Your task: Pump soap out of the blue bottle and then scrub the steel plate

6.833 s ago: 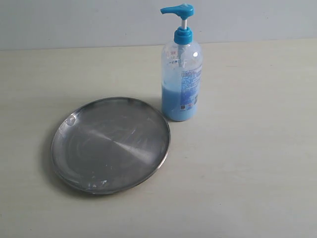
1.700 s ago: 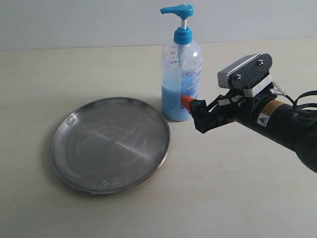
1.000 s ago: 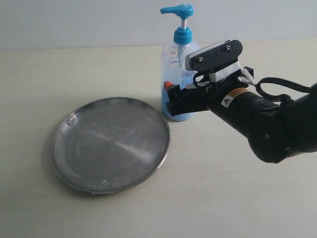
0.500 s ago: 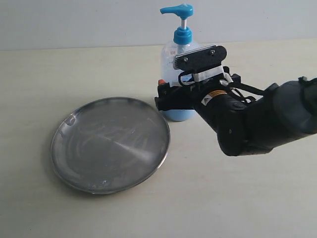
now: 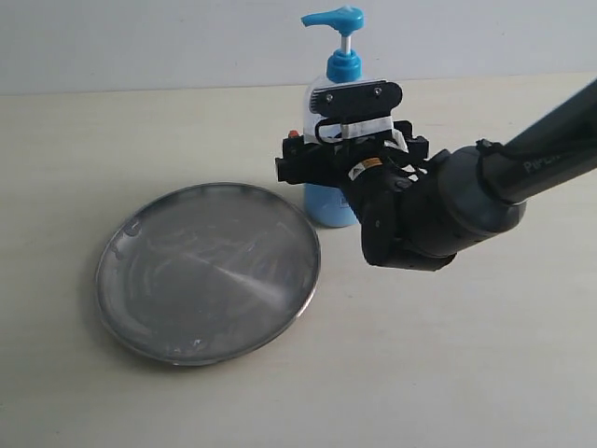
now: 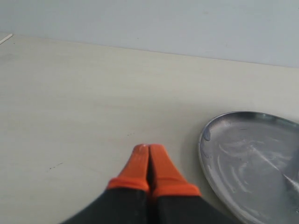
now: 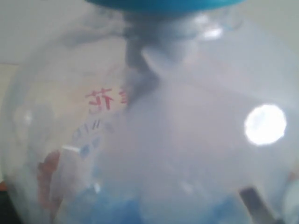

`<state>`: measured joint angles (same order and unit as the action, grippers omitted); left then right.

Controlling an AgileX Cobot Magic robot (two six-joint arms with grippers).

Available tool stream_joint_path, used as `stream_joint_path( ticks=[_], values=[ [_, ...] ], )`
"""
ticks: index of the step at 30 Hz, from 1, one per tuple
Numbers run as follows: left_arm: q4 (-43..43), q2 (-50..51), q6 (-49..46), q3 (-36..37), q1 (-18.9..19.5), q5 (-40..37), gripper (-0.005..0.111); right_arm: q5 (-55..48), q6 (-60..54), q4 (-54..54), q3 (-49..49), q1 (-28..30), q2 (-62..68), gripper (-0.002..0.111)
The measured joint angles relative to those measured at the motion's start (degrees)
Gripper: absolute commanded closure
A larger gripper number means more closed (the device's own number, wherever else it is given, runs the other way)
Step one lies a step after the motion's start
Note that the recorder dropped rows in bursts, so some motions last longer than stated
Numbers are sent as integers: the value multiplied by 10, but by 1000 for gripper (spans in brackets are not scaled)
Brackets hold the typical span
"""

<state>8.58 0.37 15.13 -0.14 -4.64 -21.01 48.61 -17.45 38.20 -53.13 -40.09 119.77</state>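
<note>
The tall clear plastic pump bottle (image 5: 326, 203), blue-headed, stands upright just beside the shiny, scratched round steel plate (image 5: 207, 273). The right gripper (image 5: 350, 154), short of the bottle a second ago, now straddles its body with jaws spread. The left gripper (image 6: 149, 156) has its orange tips pressed together.

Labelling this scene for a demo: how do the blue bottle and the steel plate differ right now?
The blue bottle stands upright and tall; the steel plate lies flat and low. The bottle is clear plastic holding light blue soap; the plate is shiny scratched metal. The right pincer straddles the bottle; nothing touches the plate. Both rest on the same table, close together.
</note>
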Motion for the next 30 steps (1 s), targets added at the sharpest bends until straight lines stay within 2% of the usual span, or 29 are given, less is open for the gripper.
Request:
stream_joint_path(
  ticks=[2, 4, 6, 7, 11, 20, 30],
  values=[
    [0, 0, 0, 0, 0, 0, 107, 4, 0, 5, -7, 0, 9, 14],
    [0, 0, 0, 0, 0, 0, 107, 8, -10, 13, -18, 0, 13, 22],
    [0, 0, 0, 0, 0, 0, 107, 10, -32, 21, -28, 0, 16, 48],
    [0, 0, 0, 0, 0, 0, 107, 11, -41, 23, -32, 0, 18, 67],
    [0, 0, 0, 0, 0, 0, 107, 14, -69, 23, -35, 0, 20, 108],
    [0, 0, 0, 0, 0, 0, 107, 17, -131, 22, -36, -1, 20, 108],
    [0, 0, 0, 0, 0, 0, 107, 4, -151, -35, -37, -1, 20, 108]
  ],
)
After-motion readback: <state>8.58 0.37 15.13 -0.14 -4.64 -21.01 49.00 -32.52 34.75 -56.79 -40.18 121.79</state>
